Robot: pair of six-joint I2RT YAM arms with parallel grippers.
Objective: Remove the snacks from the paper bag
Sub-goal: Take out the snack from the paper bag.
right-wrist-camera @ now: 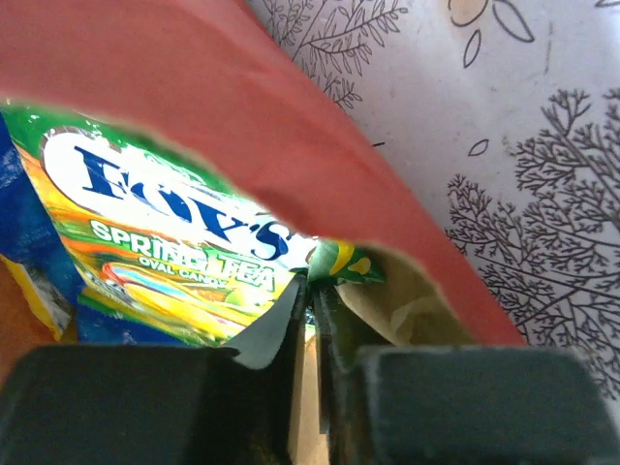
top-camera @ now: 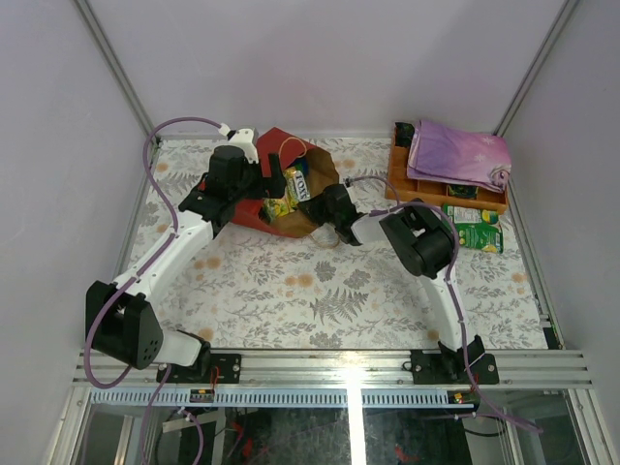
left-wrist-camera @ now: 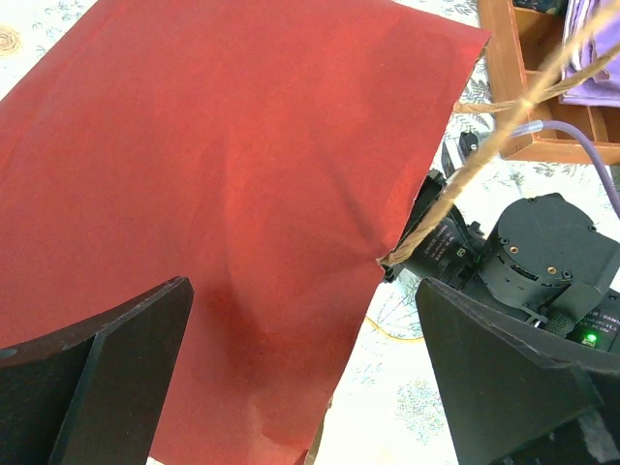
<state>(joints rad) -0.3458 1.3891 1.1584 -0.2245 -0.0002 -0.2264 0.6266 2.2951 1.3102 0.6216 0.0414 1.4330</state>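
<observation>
Reaching into the paper bag (right-wrist-camera: 320, 145), right jaws pinch a Fox's pack (right-wrist-camera: 165, 223).

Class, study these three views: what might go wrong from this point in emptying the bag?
The right gripper pinches only a corner of the Fox's Spring Tea pack, so it may slip free when pulled. The left gripper is open above the red paper bag, not gripping it, so the bag may slide along with the pack.
</observation>
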